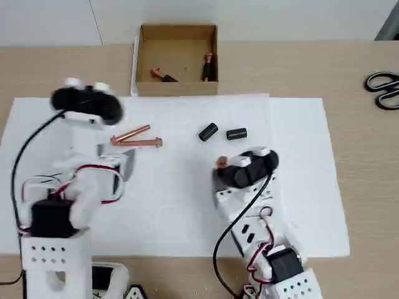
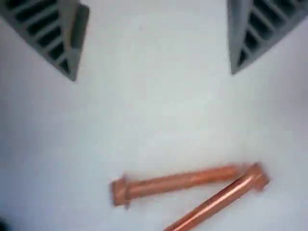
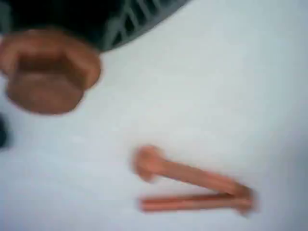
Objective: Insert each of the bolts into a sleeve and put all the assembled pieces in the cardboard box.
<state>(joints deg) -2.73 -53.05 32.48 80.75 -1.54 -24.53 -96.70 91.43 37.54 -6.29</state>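
Far left of the high view: the left arm's own body covers most of its claw from above. The left wrist view sorts that out. The left gripper point(image 2: 153, 70) is spread wide with nothing in it, its grey ribbed fingers point(image 2: 53, 29) cut off at the top corners of the frame.

Just right of that arm, two loose bolts point(image 1: 138, 138) lie on the white sheet point(image 1: 168, 205). They touch at one end and splay apart at the other, making a narrow V. In the left wrist view one of them runs off the bottom edge.

Top centre is the cardboard box point(image 1: 177, 30) with two assembled pieces point(image 1: 163, 76) inside, one lower left and one by the right wall.

Right of the bolts, two black sleeves point(image 1: 208, 132) sit near each other, not touching.

Below them the right gripper point(image 1: 219, 171) is clamped on the held bolt point(image 3: 48, 72). The copper head pokes out, blurry and huge in the right wrist view. There's something dark behind the head, and I can't tell whether it's a sleeve.

At the far right edge, scissors point(image 1: 381, 87) lie on the bare table point(image 1: 349, 68), partly out of frame.
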